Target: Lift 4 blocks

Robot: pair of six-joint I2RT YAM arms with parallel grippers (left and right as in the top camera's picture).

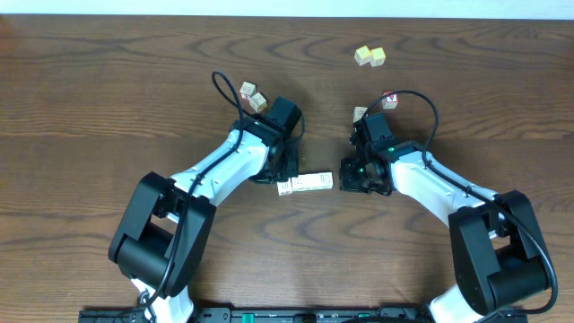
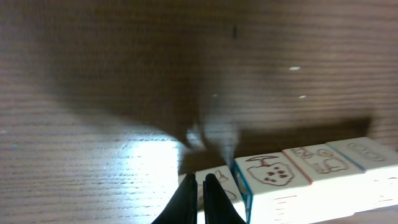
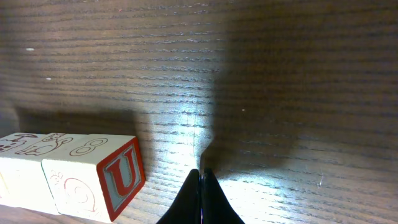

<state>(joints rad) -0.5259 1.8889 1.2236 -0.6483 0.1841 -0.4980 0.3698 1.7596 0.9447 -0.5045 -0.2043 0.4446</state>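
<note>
Four blocks (image 1: 305,184) lie in a row on worktop (image 1: 108,90); we see left claw (image 2: 200,182) and right claw (image 3: 201,175) pressed together at its ends; lift seems undone.

Four cream blocks (image 1: 305,184), two yellow-topped cubes (image 1: 363,56) — four other cubes (image 1: 258,101) — two arms (image 1: 224,166).

The four blocks (image 1: 305,185) are packed into one tight row just below the middle of the overhead shot. They sit face to face, and the row's right end is a touch higher in the frame than the left. All are pale cream wood, the same size, with faint line drawings on top. Lower right in the left wrist view, the mushroom block (image 2: 272,173) shows a spotted sketch. Lower left in the right wrist view, the end block (image 3: 93,180) has a red U on its side.
</note>
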